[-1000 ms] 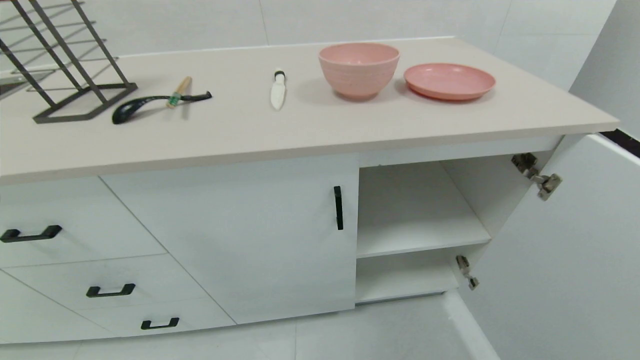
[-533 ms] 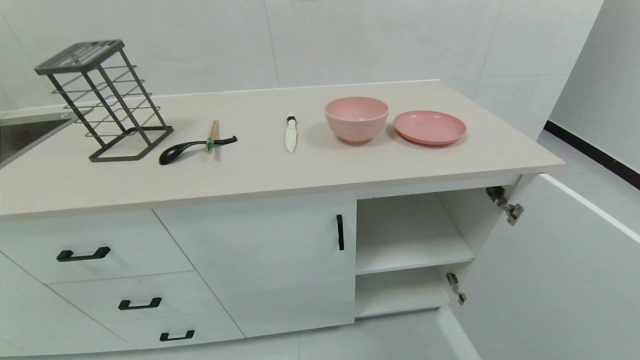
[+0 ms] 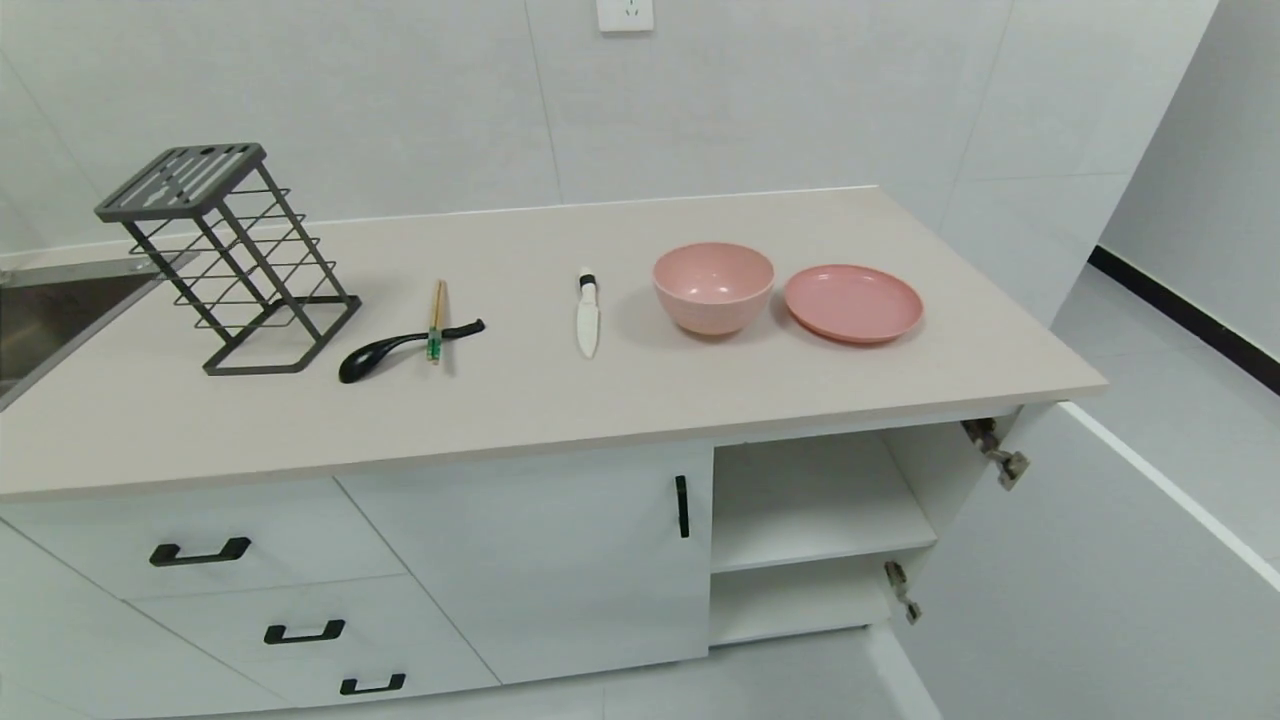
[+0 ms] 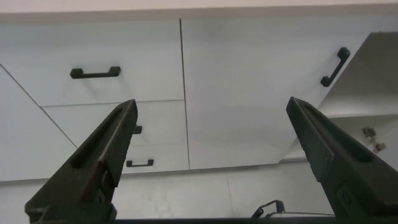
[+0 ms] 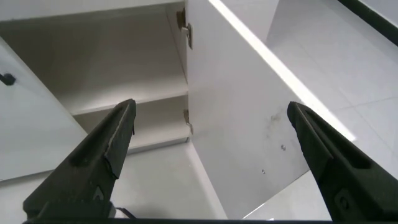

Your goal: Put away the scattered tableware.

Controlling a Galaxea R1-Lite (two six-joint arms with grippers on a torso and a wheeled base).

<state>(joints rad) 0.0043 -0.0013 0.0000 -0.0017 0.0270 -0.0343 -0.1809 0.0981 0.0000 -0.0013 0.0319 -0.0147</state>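
On the countertop (image 3: 760,390) lie a pink bowl (image 3: 713,287) and, to its right, a pink plate (image 3: 852,302). Left of the bowl is a white knife (image 3: 587,313) with a black band. Further left a black spoon (image 3: 400,349) lies crossed by wooden chopsticks (image 3: 436,319). A dark wire rack (image 3: 228,257) stands at the far left. My left gripper (image 4: 211,118) is open, held low in front of the drawers (image 4: 93,99). My right gripper (image 5: 208,118) is open too, facing the open cabinet shelf (image 5: 130,106) and its door (image 5: 249,118). Both hold nothing.
The right cabinet door (image 3: 1090,560) stands open toward me, showing two bare shelves (image 3: 810,500). The left door with a black handle (image 3: 682,506) is closed. Three drawers (image 3: 200,550) sit at the left. A sink (image 3: 45,310) is at the counter's far left.
The whole head view has shifted: the camera has risen or backed away, so the counter sits lower and smaller and the rack and wall show fully. The tableware has not moved.
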